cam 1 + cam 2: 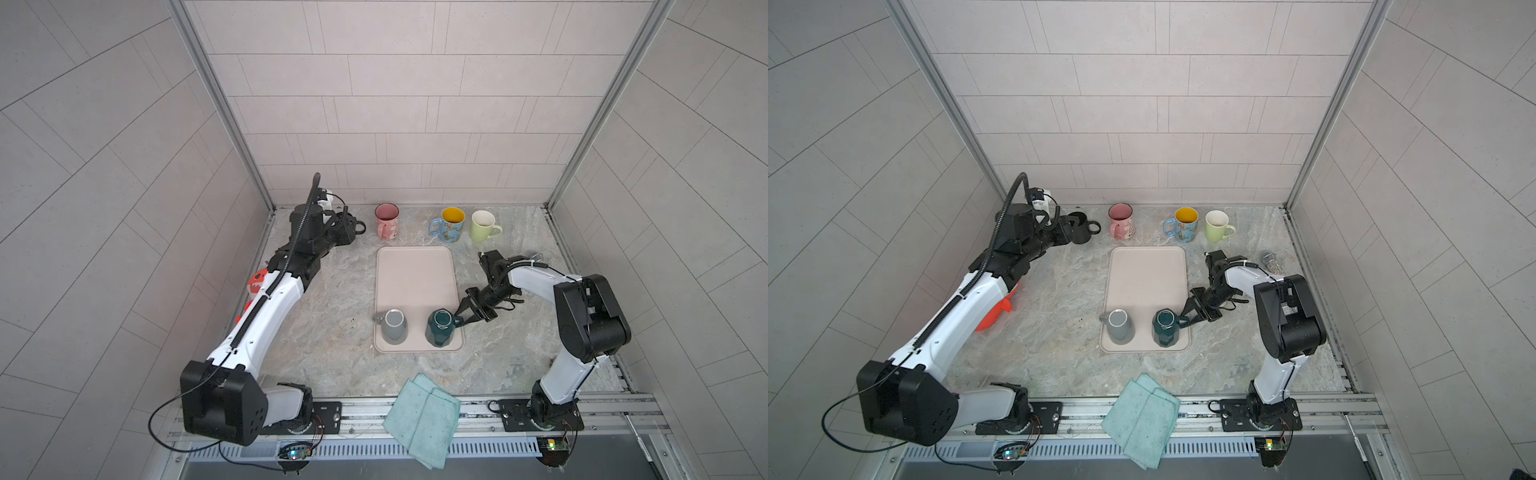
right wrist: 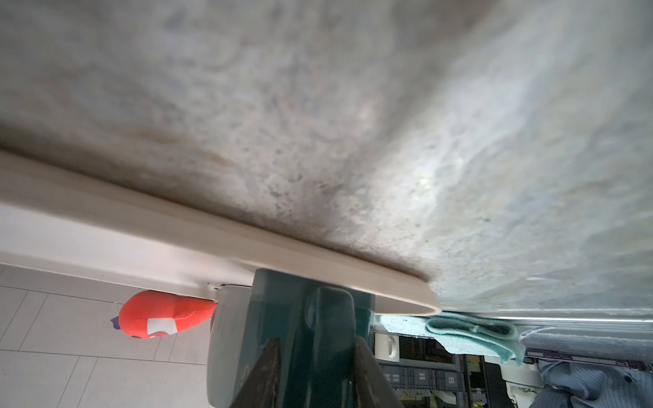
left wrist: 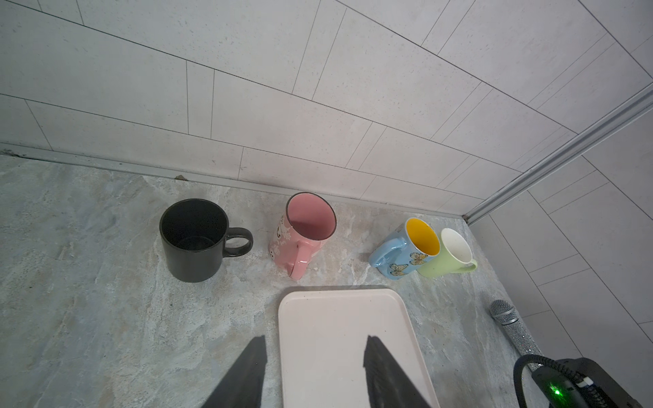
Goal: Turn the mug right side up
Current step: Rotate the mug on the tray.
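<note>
Dark green mug [image 1: 441,328] stands upside down at lower right corner of pink tray [image 1: 415,254], centre frame in both top views. Right gripper [image 1: 462,318]: fingers narrow, straddling the mug's handle [image 2: 330,318]; contact possibly made, hard to tell. Left gripper [image 3: 314,341]: fingers apart, empty.

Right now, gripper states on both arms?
Left gripper: open, empty.
Right gripper: jaws either side of the green mug handle; cannot tell if clamped.

The dark green mug [image 1: 441,330] is glossy glazed ceramic. The tray [image 1: 415,278] under it is smooth matt plastic, and the bench [image 1: 332,324] looks like mottled stone.
</note>
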Controlling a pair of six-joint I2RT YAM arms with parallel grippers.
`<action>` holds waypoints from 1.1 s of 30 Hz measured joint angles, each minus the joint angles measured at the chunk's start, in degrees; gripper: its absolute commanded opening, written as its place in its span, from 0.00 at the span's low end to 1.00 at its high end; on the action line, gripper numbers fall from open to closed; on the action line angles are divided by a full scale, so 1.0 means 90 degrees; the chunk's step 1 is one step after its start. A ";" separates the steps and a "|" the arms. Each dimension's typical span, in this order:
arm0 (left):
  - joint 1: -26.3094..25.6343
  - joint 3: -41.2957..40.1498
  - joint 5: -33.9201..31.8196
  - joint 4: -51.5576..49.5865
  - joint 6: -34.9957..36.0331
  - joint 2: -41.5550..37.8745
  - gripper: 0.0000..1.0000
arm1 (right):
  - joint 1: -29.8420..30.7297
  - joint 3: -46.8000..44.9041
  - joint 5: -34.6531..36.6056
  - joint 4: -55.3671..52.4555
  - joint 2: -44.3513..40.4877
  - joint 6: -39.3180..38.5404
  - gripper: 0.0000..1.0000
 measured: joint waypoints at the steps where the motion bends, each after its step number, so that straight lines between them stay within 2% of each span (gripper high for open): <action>1: 0.0007 0.0000 0.0000 0.0000 0.0000 0.0000 0.51 | 0.0000 0.0041 0.0000 0.0000 0.0012 -0.0010 0.36; 15: 0.0046 -0.0041 0.0002 -0.0024 -0.0015 0.0000 0.50 | 0.0228 0.0206 -0.0015 -0.0153 0.0078 -0.0068 0.50; 21: 0.0070 -0.0061 0.0000 -0.0032 -0.0015 0.0000 0.51 | 0.0291 0.0228 -0.0027 -0.0189 0.0172 -0.0075 0.49; 26: 0.0078 -0.0075 0.0005 -0.0032 -0.0015 0.0000 0.50 | 0.0355 0.0248 -0.0036 -0.0187 0.0284 -0.0095 0.44; 33: 0.0097 -0.0083 0.0002 -0.0032 -0.0015 0.0000 0.50 | 0.0391 0.0413 -0.0083 -0.0221 0.0287 -0.0095 0.45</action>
